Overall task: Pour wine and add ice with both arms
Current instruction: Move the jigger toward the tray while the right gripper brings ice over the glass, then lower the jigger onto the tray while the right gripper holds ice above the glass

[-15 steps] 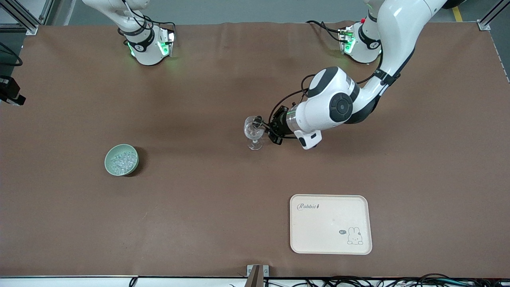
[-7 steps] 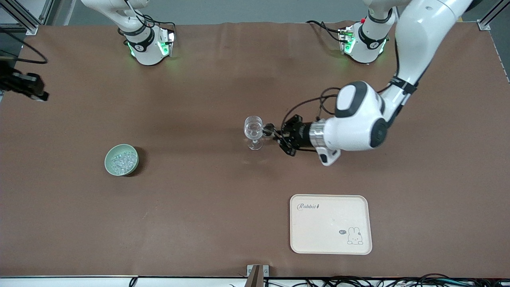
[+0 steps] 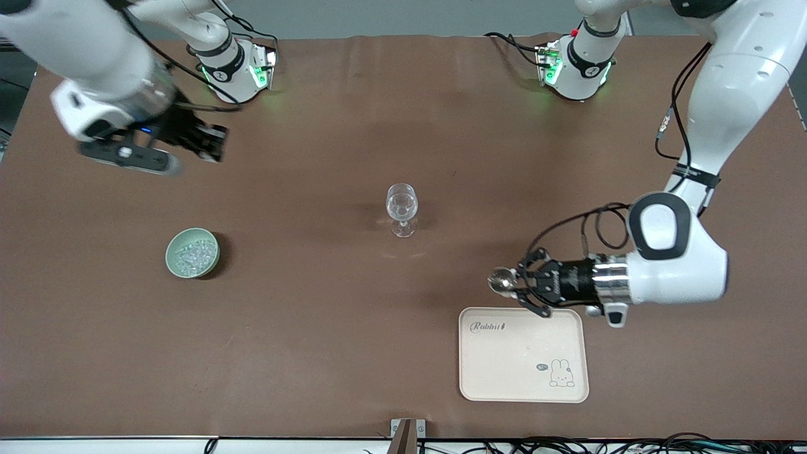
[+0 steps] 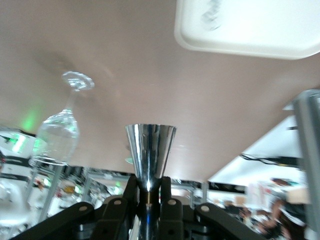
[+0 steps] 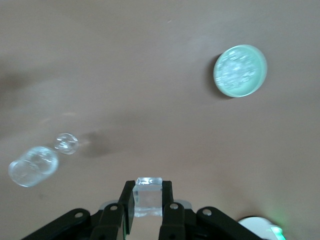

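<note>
left gripper clamps jigger over table by tray: set down upright | right gripper pinches 1 ice cube: drop centred into glass

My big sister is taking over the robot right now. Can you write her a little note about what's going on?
Left gripper: shut on the steel jigger, over the table at the cream tray's edge.
Right gripper: shut on an ice cube, up over the table near its own base.
Stemmed glass stands mid-table, no ice visible inside. Green bowl of ice sits toward the right arm's end.
Done: jigger and ice picked up.
Left: set the jigger down, probably on the tray; drop the ice into the glass.
</note>
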Tool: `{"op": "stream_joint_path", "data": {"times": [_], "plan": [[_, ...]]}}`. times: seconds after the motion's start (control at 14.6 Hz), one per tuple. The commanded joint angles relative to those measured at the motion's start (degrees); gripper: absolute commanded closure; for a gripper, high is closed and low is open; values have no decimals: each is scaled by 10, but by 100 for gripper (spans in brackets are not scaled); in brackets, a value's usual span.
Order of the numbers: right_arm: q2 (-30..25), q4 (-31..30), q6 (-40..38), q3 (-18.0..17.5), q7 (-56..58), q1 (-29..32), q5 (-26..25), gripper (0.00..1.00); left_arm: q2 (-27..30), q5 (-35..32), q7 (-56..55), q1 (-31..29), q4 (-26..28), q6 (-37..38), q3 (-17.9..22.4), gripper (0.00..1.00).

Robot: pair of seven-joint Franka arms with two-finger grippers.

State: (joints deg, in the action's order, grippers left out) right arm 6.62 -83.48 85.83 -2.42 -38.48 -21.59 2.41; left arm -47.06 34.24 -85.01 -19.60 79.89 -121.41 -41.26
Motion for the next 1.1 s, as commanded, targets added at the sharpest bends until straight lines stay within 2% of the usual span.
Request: {"op": "stream_joint_path", "data": {"times": [0.0, 0.14, 0.27, 0.55, 0.82, 1.03], "plan": [[61, 15, 57, -79, -133, -6, 1, 99, -49, 17, 19, -29, -47, 6, -6, 100], [95, 16, 101, -126, -230, -25, -33, 99, -59, 19, 60, -32, -53, 4, 41, 100], [130, 17, 148, -149, -310, -49, -47, 99, -88, 35, 103, -39, -70, -5, 57, 100], [181, 17, 209, -153, -366, -85, -47, 99, -142, 69, 157, -41, -90, -82, 58, 100], [233, 46, 226, -153, -367, -96, -51, 99, -173, 132, 225, -43, -84, -90, 61, 100], [240, 45, 226, -154, -366, -101, -72, 98, -194, 175, 280, -43, -76, -90, 65, 100]]}}
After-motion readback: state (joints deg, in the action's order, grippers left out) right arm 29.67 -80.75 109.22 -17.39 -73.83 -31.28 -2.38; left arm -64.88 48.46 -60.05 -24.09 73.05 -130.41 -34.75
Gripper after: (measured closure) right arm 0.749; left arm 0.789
